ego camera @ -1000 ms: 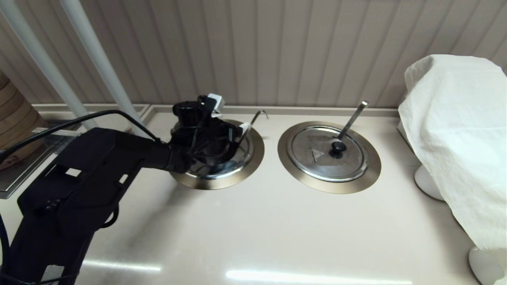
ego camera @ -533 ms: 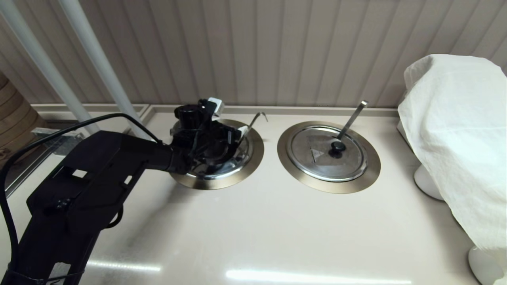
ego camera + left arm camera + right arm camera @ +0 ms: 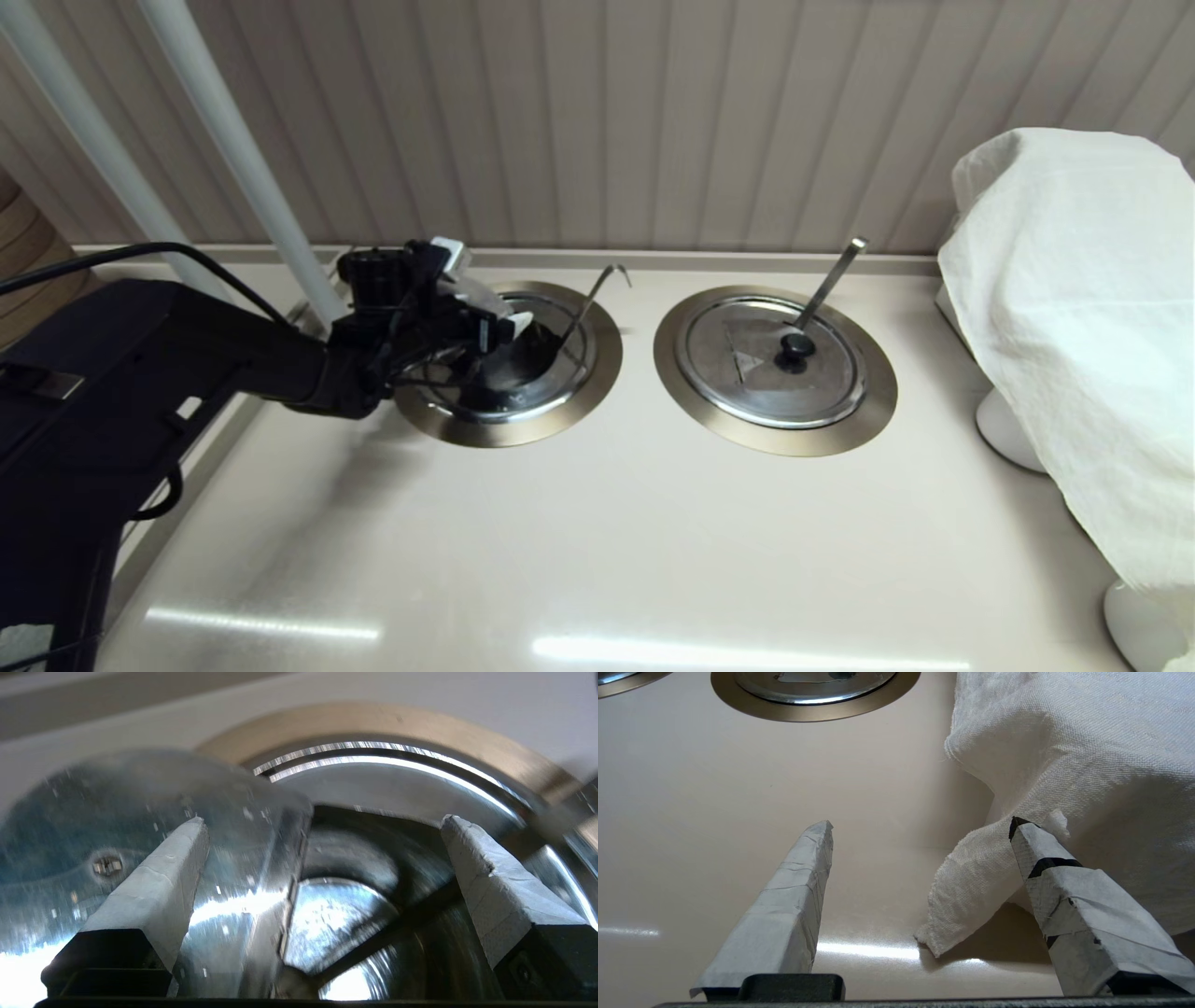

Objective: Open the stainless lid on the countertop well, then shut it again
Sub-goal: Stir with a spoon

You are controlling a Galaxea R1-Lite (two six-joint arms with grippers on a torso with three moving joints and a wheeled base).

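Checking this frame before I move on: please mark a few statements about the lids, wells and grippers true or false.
1. The left gripper is at the countertop well with the hooked wire handle. True.
2. The stainless lid lies flat over that well. False: it is tipped up, underside showing, and the well is open.
3. The left gripper's fingers are shut. False: they are spread wide.
4. The twin lid covers its well. True.
5. The right gripper grips the white cloth. False: it is open beside it.

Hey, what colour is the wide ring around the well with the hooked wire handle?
Brushed bronze, seen best in the head view: the ring.
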